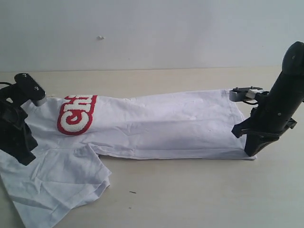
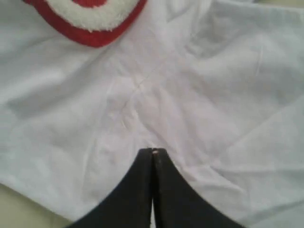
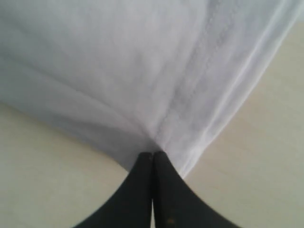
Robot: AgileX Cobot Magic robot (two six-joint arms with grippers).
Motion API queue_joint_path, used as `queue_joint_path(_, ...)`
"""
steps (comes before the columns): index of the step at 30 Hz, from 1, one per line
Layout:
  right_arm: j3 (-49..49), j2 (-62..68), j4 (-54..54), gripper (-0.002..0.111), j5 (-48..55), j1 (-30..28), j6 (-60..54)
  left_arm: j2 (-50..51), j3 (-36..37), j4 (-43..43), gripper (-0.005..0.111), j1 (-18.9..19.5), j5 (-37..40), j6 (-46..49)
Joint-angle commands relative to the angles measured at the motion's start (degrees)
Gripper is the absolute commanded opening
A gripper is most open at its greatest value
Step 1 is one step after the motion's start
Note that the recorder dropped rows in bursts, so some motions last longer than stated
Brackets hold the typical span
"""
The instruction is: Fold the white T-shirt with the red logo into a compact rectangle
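Observation:
The white T-shirt (image 1: 166, 123) lies stretched sideways across the table, its body folded into a long band. The red logo (image 1: 76, 114) faces up near the left end, partly tucked under a fold. A sleeve (image 1: 61, 180) spreads toward the front left. My left gripper (image 1: 26, 159) is shut, pinching the shirt cloth (image 2: 213, 95) just below the logo (image 2: 90, 21); creases run into its tips (image 2: 153, 152). My right gripper (image 1: 250, 153) is shut on the hem corner at the right end, where the stitched hem (image 3: 190, 95) gathers into the fingertips (image 3: 153, 153).
The beige table (image 1: 199, 190) shows bare in front of the shirt and behind it. A pale wall (image 1: 152, 33) rises at the back. The right arm's dark body (image 1: 285, 90) stands over the right end.

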Motion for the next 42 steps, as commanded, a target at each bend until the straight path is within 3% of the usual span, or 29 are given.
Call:
queue_joint_path(1, -0.1, -4.8, 5.6, 0.000, -4.5, 0.0, -4.8, 0.2, 0.1, -3.9, 0.000, -0.2, -9.4, -1.3)
queue_joint_path(5, -1.3, -7.4, 10.8, 0.000, -10.9, 0.0, -5.8, 2.4, 0.1, -6.8, 0.000, -0.2, -22.0, -5.4)
queue_joint_path(10, -2.8, -3.4, 17.7, 0.000, -21.6, 0.0, -8.9, 13.1, -0.5, -9.5, 0.000, -0.1, -37.2, -6.0)
queue_joint_path(13, -6.0, 1.5, 17.9, 0.000, -22.8, 0.0, -8.9, 19.0, -4.8, -15.1, 0.000, 2.2, -37.4, -6.0)
queue_joint_path(18, -12.3, 11.4, 12.9, 0.000, -19.8, 0.0, -7.0, 25.9, -12.5, -15.3, 0.000, 7.6, -27.8, -6.0)
queue_joint_path(23, -13.9, 12.5, -7.4, 0.000, -18.7, -0.1, 5.5, 27.0, -12.6, -15.3, 0.000, 12.9, -27.3, -9.0)
queue_joint_path(27, -13.9, 12.6, -14.8, 0.000, -18.1, -0.4, 14.0, 28.2, -12.6, -14.6, 0.000, 15.5, -24.6, -8.6)
queue_joint_path(38, -14.1, 9.4, -13.4, 0.000, -18.4, -0.3, 13.4, 24.0, -12.6, -15.6, 0.000, 15.6, -24.7, -8.6)
queue_joint_path(42, -14.1, 6.8, -4.1, 0.000, -21.2, 0.0, 8.9, 20.5, -12.6, -19.8, 0.000, 13.1, -25.5, -7.9)
